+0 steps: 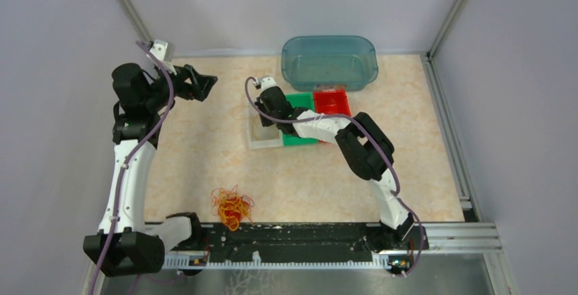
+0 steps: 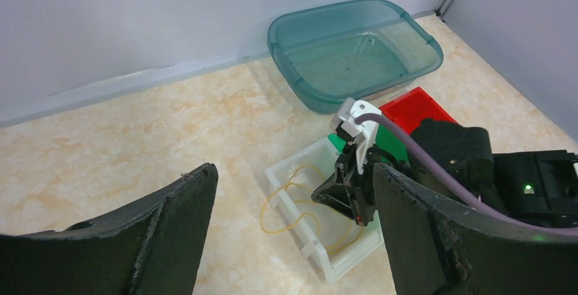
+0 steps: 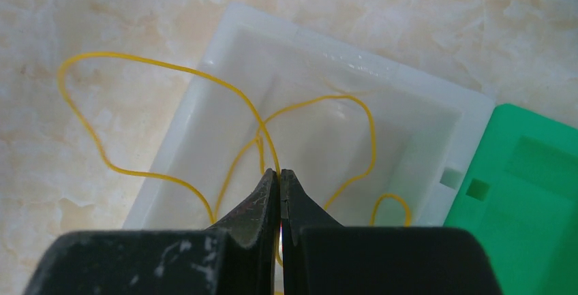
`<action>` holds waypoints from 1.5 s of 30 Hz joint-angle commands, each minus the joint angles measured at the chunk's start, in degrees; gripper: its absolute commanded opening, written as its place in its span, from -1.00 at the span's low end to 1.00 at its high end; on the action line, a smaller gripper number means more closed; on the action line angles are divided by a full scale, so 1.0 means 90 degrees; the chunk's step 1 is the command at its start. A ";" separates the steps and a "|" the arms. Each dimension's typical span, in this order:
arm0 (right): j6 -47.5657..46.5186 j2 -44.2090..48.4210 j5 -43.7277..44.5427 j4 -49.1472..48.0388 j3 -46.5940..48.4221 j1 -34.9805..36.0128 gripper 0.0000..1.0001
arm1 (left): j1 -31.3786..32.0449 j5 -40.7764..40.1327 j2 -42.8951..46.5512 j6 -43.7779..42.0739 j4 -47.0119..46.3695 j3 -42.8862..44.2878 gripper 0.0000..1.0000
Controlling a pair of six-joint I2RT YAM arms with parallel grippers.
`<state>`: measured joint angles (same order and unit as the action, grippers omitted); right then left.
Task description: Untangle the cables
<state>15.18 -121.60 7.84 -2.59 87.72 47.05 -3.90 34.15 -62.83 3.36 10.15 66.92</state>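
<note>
Right gripper [image 3: 279, 172]: fingers [image 3: 251, 208] pressed together, pinching a single yellow cable [image 3: 102, 55] right at the tips. From the pinch the cable runs up to 12 o'clock and splits into loops. One big loop goes out to 10 o'clock over the wall of a white bin [image 3: 463, 104] and lies on the table [image 3: 82, 9]. A second loop curves to 2 o'clock inside the bin, and a small loop sits at 4 o'clock by the bin's right wall. The gripper is over the white bin. Can't tell if the tips touch the bin floor.

A green bin [image 3: 531, 193] touches the white bin at 3 o'clock. In the top view a red bin [image 1: 332, 102] sits at 2 o'clock of the white bin, against the green one. A teal tub [image 1: 329, 62] is beyond both at 12 o'clock, near the back wall.

Left gripper [image 1: 204, 85]: fingers [image 2: 170, 234] spread wide, nothing between them. It is raised at 10 o'clock of the table, well apart from the bins, and points toward them.

The clump of cables [image 1: 232, 208], thin red, orange and yellow wires all tangled, lies at 7 o'clock of the table. It is just beside the black rail [image 1: 293, 240] at the near edge, between the two arm bases and nearer the left. Neither gripper touches it.
</note>
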 commanded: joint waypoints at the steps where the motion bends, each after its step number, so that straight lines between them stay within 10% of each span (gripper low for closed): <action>1: 0.0169 -0.0123 0.0490 -0.0140 0.0234 0.0114 -1.00 | -0.0036 0.0081 0.0120 0.0009 -0.0064 0.0055 0.80; 14: 0.0129 0.0671 0.0268 -0.0647 -0.0049 0.0115 0.03 | -0.0037 -0.0040 0.0077 -0.0029 0.0078 0.0105 0.82; 31: 0.0052 0.1847 -0.0093 -0.0944 -0.0477 0.0124 0.06 | -0.0035 -0.0164 0.0008 -0.0109 0.0164 0.0090 0.83; 45: -0.0363 -0.0060 -0.0408 -0.0069 0.1678 0.0176 -0.04 | -0.0035 -0.0183 0.0077 -0.0095 0.0190 -0.0111 0.84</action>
<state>14.04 -117.64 4.16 -4.78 96.60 48.93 -3.90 32.97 -62.83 2.87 11.75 66.17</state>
